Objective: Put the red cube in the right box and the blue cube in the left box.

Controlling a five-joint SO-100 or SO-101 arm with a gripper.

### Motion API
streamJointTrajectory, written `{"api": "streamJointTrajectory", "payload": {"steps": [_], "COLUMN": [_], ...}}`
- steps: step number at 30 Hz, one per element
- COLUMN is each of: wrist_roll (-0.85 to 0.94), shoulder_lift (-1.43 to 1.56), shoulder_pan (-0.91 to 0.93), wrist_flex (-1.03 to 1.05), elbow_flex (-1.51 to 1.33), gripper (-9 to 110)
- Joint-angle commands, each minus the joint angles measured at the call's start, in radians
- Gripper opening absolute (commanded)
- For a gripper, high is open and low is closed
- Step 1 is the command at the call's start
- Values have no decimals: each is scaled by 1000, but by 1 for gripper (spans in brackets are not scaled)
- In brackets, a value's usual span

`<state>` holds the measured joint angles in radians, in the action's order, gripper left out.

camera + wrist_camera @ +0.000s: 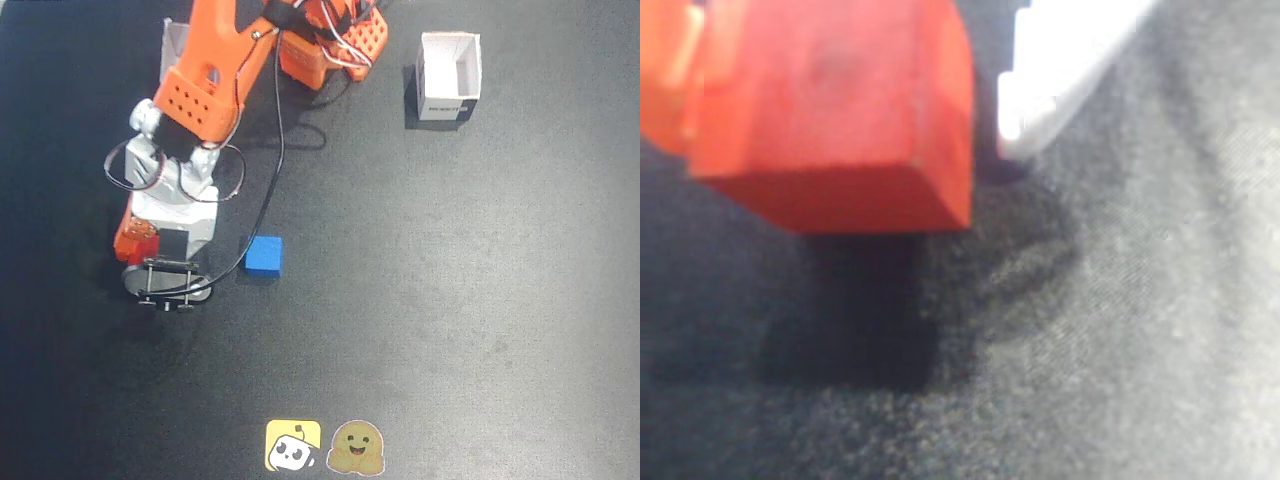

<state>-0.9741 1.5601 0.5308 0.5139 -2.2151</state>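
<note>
Around: we see the blue cube [264,255] on the black table [480,300], just beside the arm; two stickers [325,446] near the table's front edge.
Boxes: one white box [448,76] open near the far edge; another box [172,52] half hidden behind the arm.
Red cube [840,110]: bright, plain faces, resting on the table beside its shadow.
Fingers [1060,70]: we see them holding the red cube.

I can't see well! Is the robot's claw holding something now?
Gripper: closed on the red cube, resting on the table.
</note>
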Motion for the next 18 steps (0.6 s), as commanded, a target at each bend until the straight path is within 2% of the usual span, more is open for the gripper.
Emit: {"api": "streamJointTrajectory", "payload": {"steps": [1, 13, 18], "wrist_roll": [14, 11, 3], "shoulder_lift": [5, 20, 95], "shoulder_pan": [11, 28, 35], "wrist_flex": [-21, -17, 74], "elbow_flex": [11, 11, 34], "gripper": [22, 13, 14]}}
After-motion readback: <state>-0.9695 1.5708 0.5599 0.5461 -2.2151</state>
